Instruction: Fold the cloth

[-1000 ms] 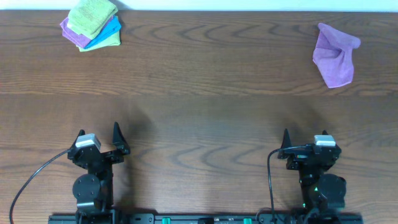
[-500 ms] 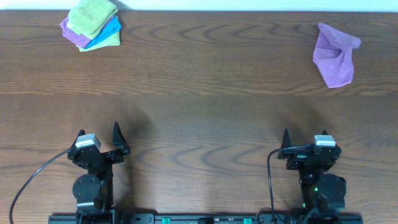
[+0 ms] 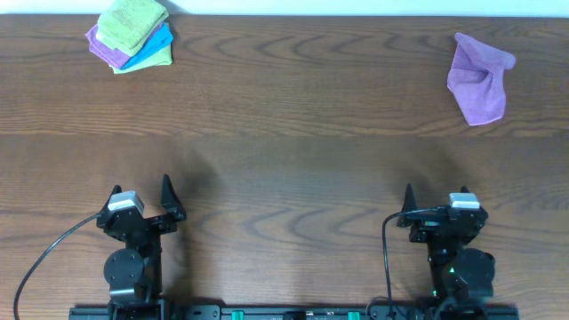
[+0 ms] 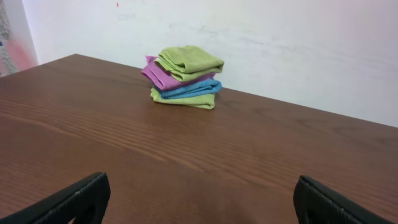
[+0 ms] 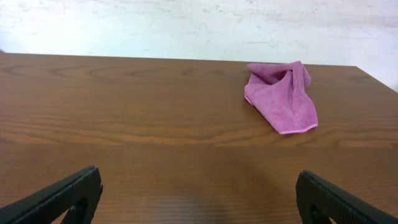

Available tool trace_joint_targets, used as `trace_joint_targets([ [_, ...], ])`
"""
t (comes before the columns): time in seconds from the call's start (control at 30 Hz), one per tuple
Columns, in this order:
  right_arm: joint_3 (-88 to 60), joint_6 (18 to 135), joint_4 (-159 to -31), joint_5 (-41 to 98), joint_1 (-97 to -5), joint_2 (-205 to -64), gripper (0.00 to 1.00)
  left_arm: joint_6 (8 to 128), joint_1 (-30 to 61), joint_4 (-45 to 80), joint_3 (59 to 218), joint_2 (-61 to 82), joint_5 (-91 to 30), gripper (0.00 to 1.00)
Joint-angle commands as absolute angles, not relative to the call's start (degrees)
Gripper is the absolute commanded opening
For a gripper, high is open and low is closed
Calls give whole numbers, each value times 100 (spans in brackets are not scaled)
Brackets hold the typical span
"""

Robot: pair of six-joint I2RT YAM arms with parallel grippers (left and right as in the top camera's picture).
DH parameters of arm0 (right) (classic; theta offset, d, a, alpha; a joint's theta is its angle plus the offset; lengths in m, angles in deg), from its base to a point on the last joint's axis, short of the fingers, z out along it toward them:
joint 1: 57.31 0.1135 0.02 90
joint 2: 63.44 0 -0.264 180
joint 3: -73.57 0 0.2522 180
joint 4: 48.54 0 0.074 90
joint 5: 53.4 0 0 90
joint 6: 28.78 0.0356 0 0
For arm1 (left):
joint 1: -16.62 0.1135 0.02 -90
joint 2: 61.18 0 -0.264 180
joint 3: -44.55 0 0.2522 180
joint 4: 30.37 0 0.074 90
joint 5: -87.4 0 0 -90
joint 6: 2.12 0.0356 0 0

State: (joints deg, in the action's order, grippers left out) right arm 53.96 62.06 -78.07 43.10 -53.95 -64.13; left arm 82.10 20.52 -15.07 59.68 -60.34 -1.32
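Observation:
The cloth is a lilac towel lying crumpled near the far right corner of the wooden table, also seen in the right wrist view straight ahead and a little right. My right gripper rests open near the front edge, far short of the cloth, its jaws wide apart over bare wood. My left gripper sits open near the front left, nothing between its fingers.
A stack of folded cloths, lime-green, blue and purple, sits at the far left corner and shows ahead in the left wrist view. A white wall runs along the table's far edge.

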Motion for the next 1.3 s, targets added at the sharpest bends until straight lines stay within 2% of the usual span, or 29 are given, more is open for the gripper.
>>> trace_joint_targets([
  [0.0,5484,6287,-7835,4369,-5350,-6376,99,8210,2035,-1214,5870,-6054,-89,95],
  [0.6,5484,6289,-7824,4365,-5347,-6376,99,8210,2035,-1214,5870,-6054,-89,95],
  [0.87,5484,6291,-6692,4234,-5350,-6448,99,8210,2035,-1214,5870,-6054,-89,95],
  [1.13,5337,7143,-5510,4330,-5601,-7770,99,8210,2035,-1214,5870,-6054,-89,96],
  [1.27,4863,7191,-5411,4330,-5870,-8765,99,8210,2035,-1214,5870,-6054,-89,95],
])
